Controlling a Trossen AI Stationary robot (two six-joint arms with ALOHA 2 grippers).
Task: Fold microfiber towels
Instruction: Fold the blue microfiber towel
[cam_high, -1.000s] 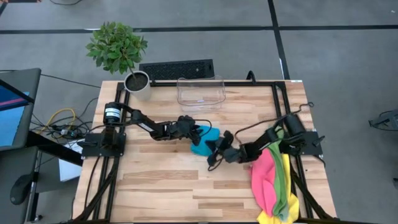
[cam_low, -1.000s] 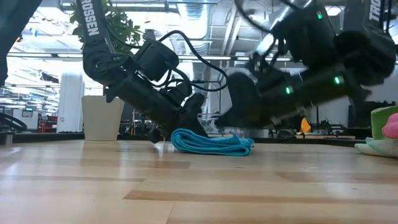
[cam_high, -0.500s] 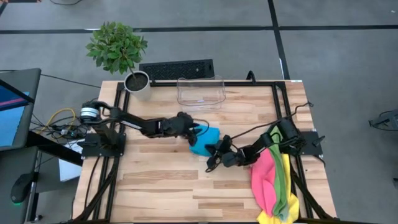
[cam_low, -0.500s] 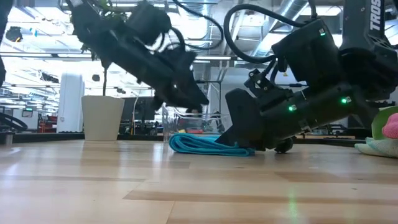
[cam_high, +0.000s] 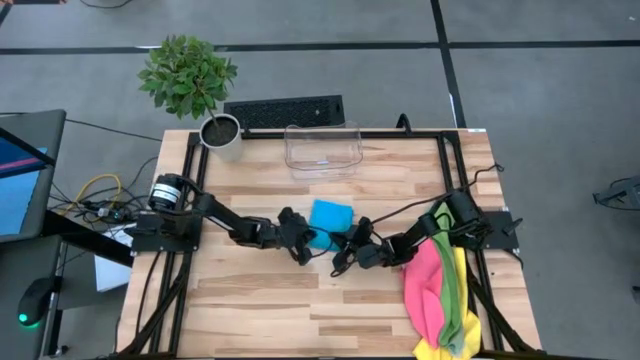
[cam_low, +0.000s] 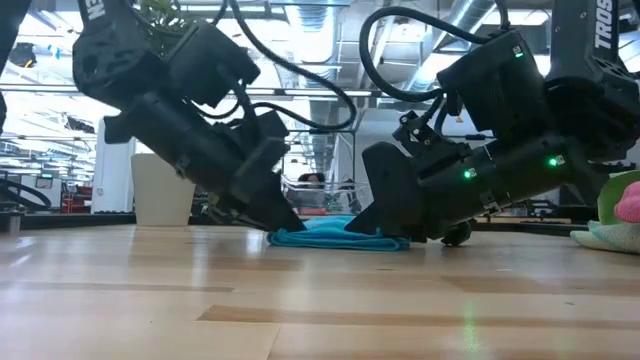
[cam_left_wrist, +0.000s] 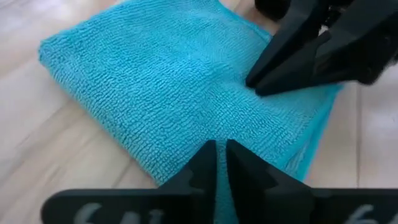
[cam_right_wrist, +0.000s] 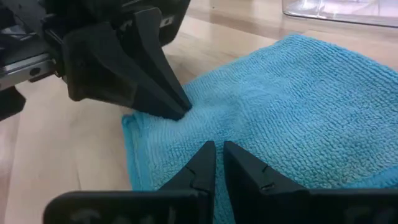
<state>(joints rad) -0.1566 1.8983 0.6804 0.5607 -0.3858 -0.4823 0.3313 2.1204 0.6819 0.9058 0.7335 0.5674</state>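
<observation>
- We see the left gripper (cam_high: 306, 247) with fingers nearly together, holding nothing, tips pressed on the blue towel (cam_high: 331, 217).
- The right gripper (cam_high: 341, 258) is likewise nearly closed and empty-handed, touching that towel's near edge.
- We count one folded blue towel at the table (cam_high: 260, 300) centre, plus pink (cam_high: 424, 280), green (cam_high: 451, 285) and yellow (cam_high: 466, 300) towels piled by the right arm's base.
- One clear bin (cam_high: 322, 148) and one potted plant (cam_high: 190, 80) stand behind.
- Since half a second ago, the left gripper has closed and dropped from above the towel onto its edge; the towel lies squarer.
</observation>
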